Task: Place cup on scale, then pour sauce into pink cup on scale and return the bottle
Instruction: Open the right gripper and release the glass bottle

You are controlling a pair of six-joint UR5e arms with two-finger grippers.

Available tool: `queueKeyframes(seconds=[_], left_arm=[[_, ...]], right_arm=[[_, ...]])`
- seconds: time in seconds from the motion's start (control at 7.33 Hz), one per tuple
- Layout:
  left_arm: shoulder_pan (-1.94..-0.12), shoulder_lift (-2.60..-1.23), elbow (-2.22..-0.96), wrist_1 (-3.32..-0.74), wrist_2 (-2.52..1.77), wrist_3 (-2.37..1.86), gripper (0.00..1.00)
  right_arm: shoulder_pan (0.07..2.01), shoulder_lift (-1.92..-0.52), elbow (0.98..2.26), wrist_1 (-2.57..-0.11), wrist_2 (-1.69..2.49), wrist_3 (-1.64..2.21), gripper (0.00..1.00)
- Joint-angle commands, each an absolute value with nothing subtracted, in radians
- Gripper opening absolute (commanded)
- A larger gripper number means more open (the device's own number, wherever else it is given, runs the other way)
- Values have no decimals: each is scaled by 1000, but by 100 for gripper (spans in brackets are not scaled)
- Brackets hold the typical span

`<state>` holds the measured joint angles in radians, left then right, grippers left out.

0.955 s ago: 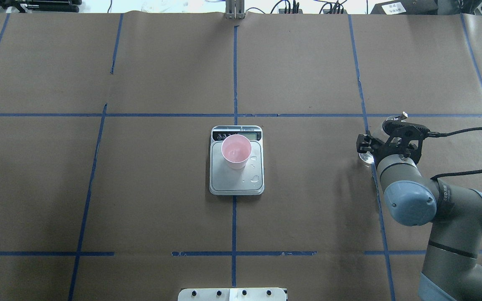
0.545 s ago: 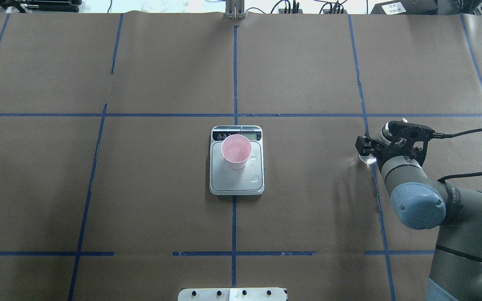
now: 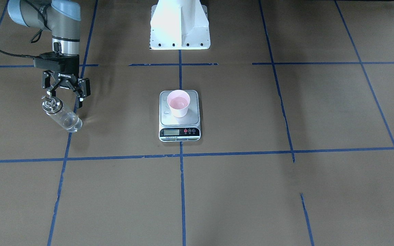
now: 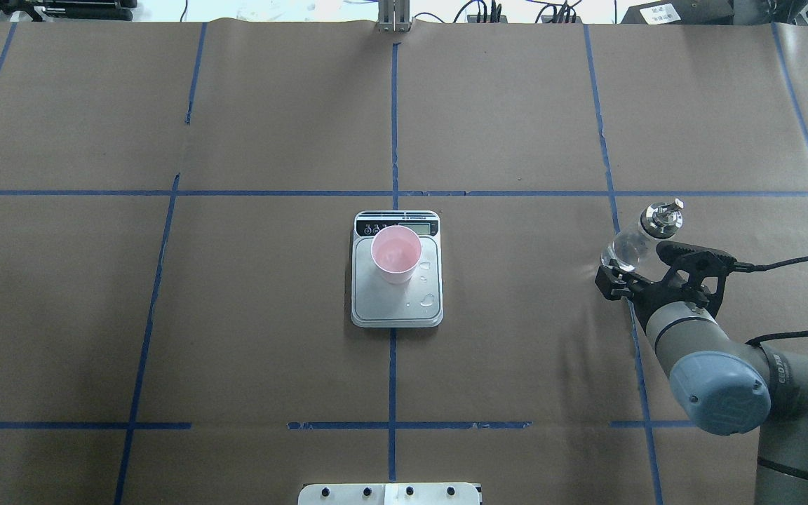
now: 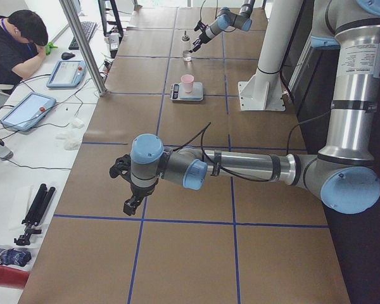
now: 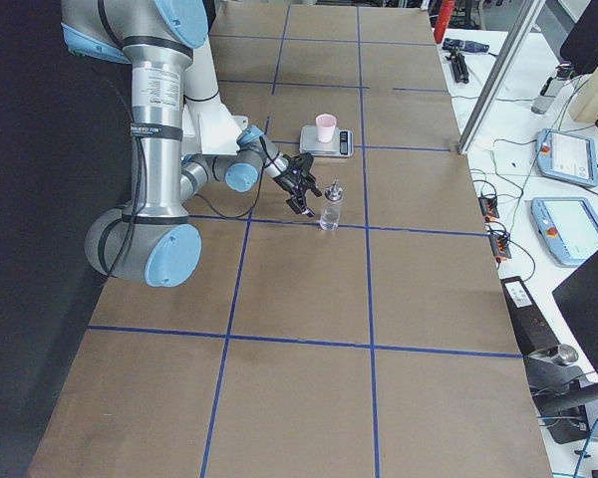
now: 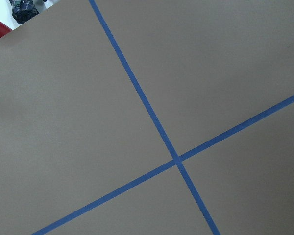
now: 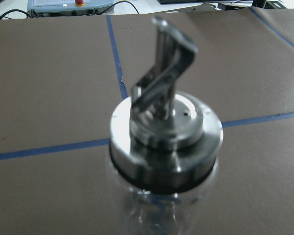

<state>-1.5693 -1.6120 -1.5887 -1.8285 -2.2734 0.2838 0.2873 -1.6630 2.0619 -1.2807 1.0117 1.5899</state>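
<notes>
Since the silver-collared clear glass bottle (image 3: 63, 118) stands free at frame left, the right tool (image 3: 64, 97), spread empty, should lift straight away without clipping it.

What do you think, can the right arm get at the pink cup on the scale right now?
Probably yes. The right gripper is open and empty beside the bottle, and only bare table lies between it and the cup on the scale.

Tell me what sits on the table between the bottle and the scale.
Nothing: only bare brown paper lies between the bottle and the scale, as the overhead view shows.
</notes>
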Motion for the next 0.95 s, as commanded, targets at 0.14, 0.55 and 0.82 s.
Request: queueKeyframes(seconds=[0.14, 0.55, 0.82], left_arm=[[-1569, -1609, -1589, -1829, -2273, 284, 100], [-1569, -1608, -1589, -1829, -2273, 284, 100], [-1569, -1605, -1589, -1829, -2275, 284, 100]], right_arm=[[212, -1825, 2274, -1371, 1002, 1605, 100], [181, -1751, 2554, -1860, 1031, 1644, 100], [268, -1549, 2557, -2056, 1107, 1536, 100]])
